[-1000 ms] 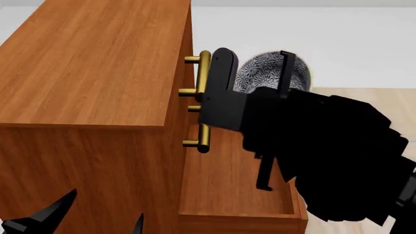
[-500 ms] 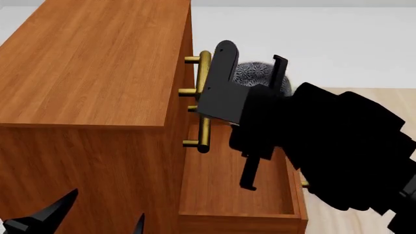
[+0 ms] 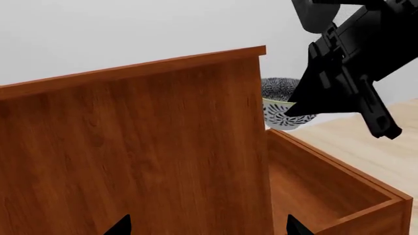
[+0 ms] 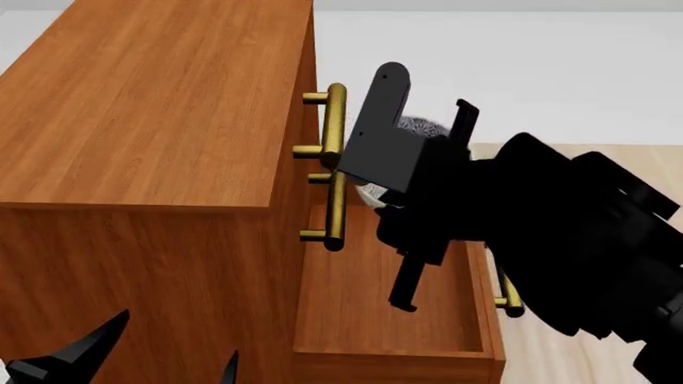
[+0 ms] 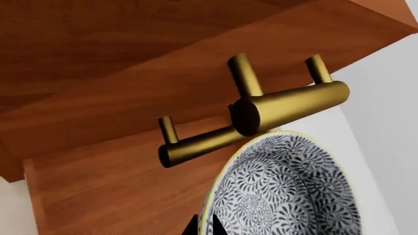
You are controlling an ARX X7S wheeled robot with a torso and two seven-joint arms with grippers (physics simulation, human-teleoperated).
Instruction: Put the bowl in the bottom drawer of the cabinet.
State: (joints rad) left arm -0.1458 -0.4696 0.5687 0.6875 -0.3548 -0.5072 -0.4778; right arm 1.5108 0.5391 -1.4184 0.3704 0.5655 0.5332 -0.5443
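1. Carrying the bowl point(image 4: 411, 128), the right tool point(image 4: 421, 120) appears clenched on its rim; the bowl hangs above the far end of the open bottom drawer point(image 4: 373, 304), just beside the brass handles point(image 4: 334, 128) of the upper drawers.
2. Judging from the right wrist view, the bowl point(image 5: 287, 191) sits very near those handles point(image 5: 281, 105), so the next move should draw away from the cabinet point(image 4: 149, 120) face before descending.
3. Lower it over the drawer's bare floor, mid-box, clear of the side walls.
4. Level the bowl before letting go, or it may roll.
5. The left tool point(image 4: 123, 360) shows only dark fingertips beside the cabinet, apparently spread and empty.
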